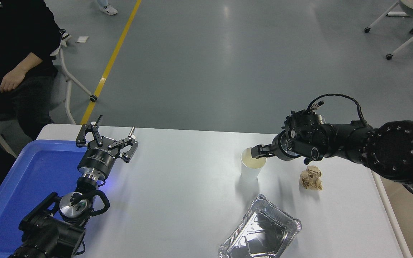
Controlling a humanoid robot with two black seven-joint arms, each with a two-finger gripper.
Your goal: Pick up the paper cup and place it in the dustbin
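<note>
White table point(192, 200), rounded corners, takes up most of the near ground, grey floor with a yellow line beyond it; blue tray point(20, 182), large and shallow, overhanging the table's left end; dustbin point(394, 215), beige, showing only as a strip of thick rim and pale inside past the table's right edge, mostly hidden behind the right arm; person point(13, 53) in dark clothes seated at the far left, one hand resting on a thigh; right arm, black, reaching in from the right edge across the table's far right part, a cable looped above its wrist; left arm, black, parked at the lower left over the tray's inner edge, its left gripper point(107, 138) pointing away with fingers spread apart and nothing between them; foil tray point(260, 231), crinkled silver, lying at the near edge right of centre, cut off by the frame's bottom; paper cup point(251, 167), white, upright on the table right of centre, well apart from the dustbin, mouth up with a pale cream inside; brown paper ball point(311, 178), crumpled, just right of the cup and below the right wrist; right gripper point(256, 152), at the cup's far right rim, the tip over the mouth; whether its fingers are apart or closed on the rim cannot be told from here.
</note>
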